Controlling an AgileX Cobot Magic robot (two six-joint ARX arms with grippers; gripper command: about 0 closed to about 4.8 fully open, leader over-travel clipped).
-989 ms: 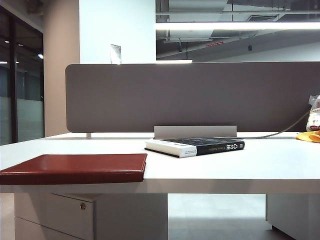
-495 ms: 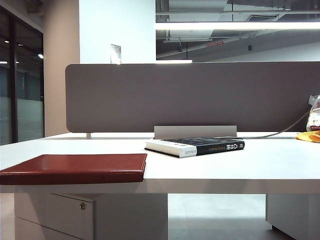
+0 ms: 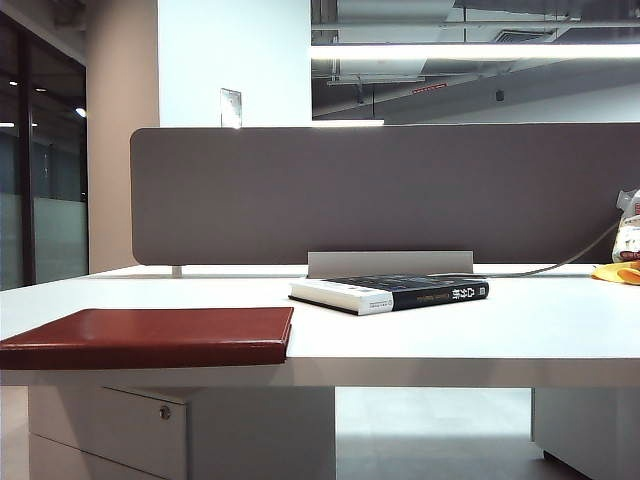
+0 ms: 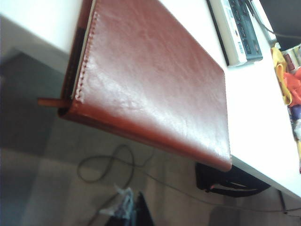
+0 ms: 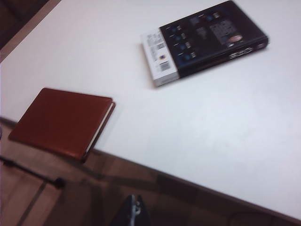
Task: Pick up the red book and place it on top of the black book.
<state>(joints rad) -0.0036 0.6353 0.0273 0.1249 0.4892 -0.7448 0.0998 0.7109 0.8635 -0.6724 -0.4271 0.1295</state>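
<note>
Task not begun, judging by the layout. The red book [image 3: 150, 337] lies flat at the near left edge of the white surface [image 3: 500, 330], about 8 o'clock in the exterior view, one side jutting past the lip. The black book [image 3: 390, 293] lies flat near centre, toward 2 to 3 o'clock from the red one, well apart from it, nothing on top. All still to do: grasp, lift, carry across, set down.

Neither arm shows in the exterior view. Left pincer: tips visible at the bottom of its own wrist picture; readings put it fully closed, and nothing suggests it holds anything. Right pincer: tips visible in its own wrist picture too, fully closed on nothing.

What each view adds:
- Left wrist view: close over the red book [image 4: 150, 80]. Shows stitching along one border, a ribbon or strap end poking out at a corner, and the overhang above the floor, with loose cable below. The black book [image 4: 235, 28] is cut off at the frame edge.
- Right wrist view: both books from above, somewhat blurred. Red book [image 5: 63, 122] with pale page edges; black book [image 5: 207, 40] showing printed cover panels and what may be a barcode.
- Exterior view gives the spine's white characters, the grey partition [image 3: 380, 190] behind, and yellow clutter [image 3: 620, 272] at far right.
</note>
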